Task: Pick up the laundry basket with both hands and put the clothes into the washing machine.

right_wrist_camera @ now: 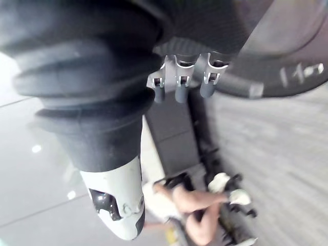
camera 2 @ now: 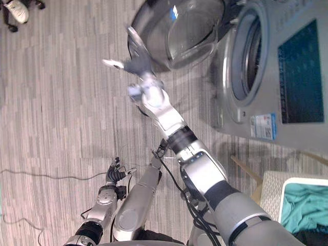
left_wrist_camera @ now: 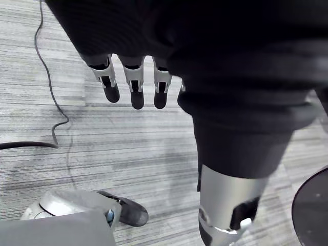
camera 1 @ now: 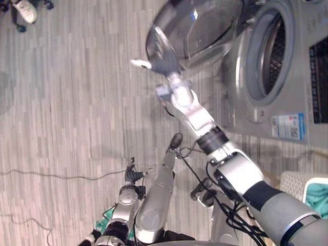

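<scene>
The grey washing machine point(camera 1: 292, 92) stands at the right with its drum opening point(camera 1: 274, 56) uncovered. Its round glass door point(camera 1: 200, 31) is swung out over the floor. My right hand point(camera 1: 163, 56) reaches up to the door's lower rim with straight, spread fingers point(right_wrist_camera: 182, 82) and holds nothing; whether it touches the door I cannot tell. The white laundry basket point(camera 2: 274, 192) sits at the lower right corner beside my right arm, with teal clothes point(camera 2: 307, 205) inside. My left hand point(camera 1: 130, 177) hangs low over the wood floor, its fingers point(left_wrist_camera: 134, 82) relaxed and empty.
A bit of green cloth point(camera 1: 105, 218) shows on the floor beside my left forearm. A thin cable point(camera 1: 51, 177) runs across the floor on the left. A person's white shoe point(camera 1: 23, 10) and chair wheels are at the far left corner. A seated person point(right_wrist_camera: 195, 200) is in the distance.
</scene>
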Tool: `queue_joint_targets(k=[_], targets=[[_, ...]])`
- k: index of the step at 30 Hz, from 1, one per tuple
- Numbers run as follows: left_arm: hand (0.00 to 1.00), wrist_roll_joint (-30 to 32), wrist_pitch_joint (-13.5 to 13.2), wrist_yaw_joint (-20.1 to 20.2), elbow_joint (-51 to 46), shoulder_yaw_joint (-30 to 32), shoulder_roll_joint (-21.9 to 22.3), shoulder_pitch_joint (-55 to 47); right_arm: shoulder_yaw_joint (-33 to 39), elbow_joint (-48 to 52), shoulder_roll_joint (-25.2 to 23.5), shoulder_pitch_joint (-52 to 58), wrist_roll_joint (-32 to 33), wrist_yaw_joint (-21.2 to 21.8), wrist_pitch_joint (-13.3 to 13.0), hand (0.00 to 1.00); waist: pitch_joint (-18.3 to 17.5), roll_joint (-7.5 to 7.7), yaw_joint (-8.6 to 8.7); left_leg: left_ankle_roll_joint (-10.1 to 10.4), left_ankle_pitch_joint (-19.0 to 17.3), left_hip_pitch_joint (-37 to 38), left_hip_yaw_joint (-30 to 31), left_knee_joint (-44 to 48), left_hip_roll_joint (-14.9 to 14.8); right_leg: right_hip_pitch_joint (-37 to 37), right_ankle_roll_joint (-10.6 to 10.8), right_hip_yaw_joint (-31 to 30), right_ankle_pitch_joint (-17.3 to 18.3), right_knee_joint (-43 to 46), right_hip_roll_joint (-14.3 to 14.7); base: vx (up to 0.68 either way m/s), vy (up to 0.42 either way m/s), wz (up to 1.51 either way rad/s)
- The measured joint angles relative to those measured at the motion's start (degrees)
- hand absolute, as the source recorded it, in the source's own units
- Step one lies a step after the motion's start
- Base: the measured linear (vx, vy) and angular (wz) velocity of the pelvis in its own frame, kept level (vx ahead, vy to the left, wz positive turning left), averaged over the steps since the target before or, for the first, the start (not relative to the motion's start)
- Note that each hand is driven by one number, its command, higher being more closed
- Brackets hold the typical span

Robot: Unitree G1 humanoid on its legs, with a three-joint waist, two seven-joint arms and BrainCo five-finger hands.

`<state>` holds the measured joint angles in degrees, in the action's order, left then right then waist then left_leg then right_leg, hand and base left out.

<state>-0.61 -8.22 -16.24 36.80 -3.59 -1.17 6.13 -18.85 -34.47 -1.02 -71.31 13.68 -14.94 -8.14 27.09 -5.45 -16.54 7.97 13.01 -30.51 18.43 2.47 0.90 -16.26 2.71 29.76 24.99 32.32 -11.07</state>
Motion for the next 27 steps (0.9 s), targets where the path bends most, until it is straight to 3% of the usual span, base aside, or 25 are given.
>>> queue_joint_targets(k=[3, 6, 8, 12, 14, 16, 21, 24, 27], targets=[[0.00, -1.1, -0.1, -0.1, -0.2, -0.9, 0.3, 0.2, 1.1, 0.0, 2.8, 0.2, 0.4, -0.3, -0.1, 0.00, 0.0, 0.03, 0.14, 0.0, 0.0, 0.0, -0.2, 0.0, -0.2, -0.2, 0.0, -0.5, 0.0, -0.2, 0.2, 0.02, -0.020, 0.02], [0.00, -2.1, 0.1, -0.1, 0.2, -1.4, 0.5, 1.4, 0.9, 3.3, 7.0, 4.8, 0.3, -1.1, 0.0, 0.00, 0.0, 0.27, 0.51, -0.1, 0.0, 0.3, -2.2, -0.2, -2.2, -1.0, -0.3, -4.4, -1.0, -2.3, 2.2, -0.07, -0.015, -0.61], [0.00, -3.8, 0.3, -0.4, 1.0, -1.5, 0.1, 4.3, 0.3, 9.9, 9.2, 14.0, 0.3, -0.4, -0.1, 0.00, 0.2, 0.61, 2.38, -0.1, 0.0, 1.1, -5.0, -0.5, -5.2, -1.0, -0.7, -8.0, -4.1, -5.4, 5.1, -0.10, 0.003, -1.00], [0.00, -3.9, 0.6, -1.3, 1.1, -3.3, -3.1, 14.2, -3.9, 14.8, 12.6, 31.5, -0.6, 3.2, -0.2, 0.00, 0.2, 2.65, 7.26, -0.1, 0.0, 1.6, -10.4, -1.1, -7.7, -3.9, -0.8, -14.3, -6.1, -6.3, 7.1, -0.12, 0.032, -0.93], [0.00, -3.7, 0.5, -1.9, 1.4, -3.3, -4.4, 19.5, -4.4, 16.8, 13.3, 38.0, -2.1, 5.1, -0.3, 0.00, 0.2, 3.04, 8.64, -0.4, 0.2, 1.7, -11.6, -2.1, -8.3, -5.4, -0.9, -15.9, -6.7, -6.0, 7.5, -0.12, 0.004, -0.60], [0.00, -3.2, 0.6, -3.1, 4.0, -3.2, -7.1, 26.6, -4.4, 18.9, 13.1, 45.3, -3.0, 7.2, -0.4, 0.00, 0.2, 3.87, 10.11, -0.6, 0.3, 1.7, -13.3, -2.6, -8.6, -7.0, -0.8, -17.4, -7.0, -5.2, 7.9, -0.08, 0.001, -0.45], [0.00, -2.5, 1.2, -6.5, 11.5, -2.9, -23.3, 41.5, -1.8, 24.5, 9.9, 61.6, -3.6, 11.8, -2.5, 0.00, 0.2, 8.27, 15.19, -0.9, 0.6, 0.7, -16.6, -2.6, -9.0, -10.2, -0.5, -20.8, -7.8, -4.5, 7.9, -0.02, 0.024, -0.32], [0.00, 0.5, 1.9, -6.7, 13.0, -1.9, -29.1, 45.5, -0.2, 27.3, 9.1, 66.4, -4.1, 12.4, -3.7, 0.00, 0.1, 8.96, 15.92, -1.0, 0.5, -1.0, -18.5, -2.6, -9.6, -12.4, 0.0, -22.4, -9.6, -6.0, 8.4, 0.00, 0.056, -0.36], [0.00, 3.6, 3.6, -7.5, 13.0, 2.0, -31.5, 48.1, 2.4, 33.2, 7.8, 72.0, -5.5, 12.2, -5.1, 0.00, 0.1, 9.00, 16.05, -1.6, 0.2, -2.9, -20.1, -2.4, -10.6, -13.5, 0.3, -23.3, -11.8, -8.6, 9.2, 0.02, 0.066, -0.32]])
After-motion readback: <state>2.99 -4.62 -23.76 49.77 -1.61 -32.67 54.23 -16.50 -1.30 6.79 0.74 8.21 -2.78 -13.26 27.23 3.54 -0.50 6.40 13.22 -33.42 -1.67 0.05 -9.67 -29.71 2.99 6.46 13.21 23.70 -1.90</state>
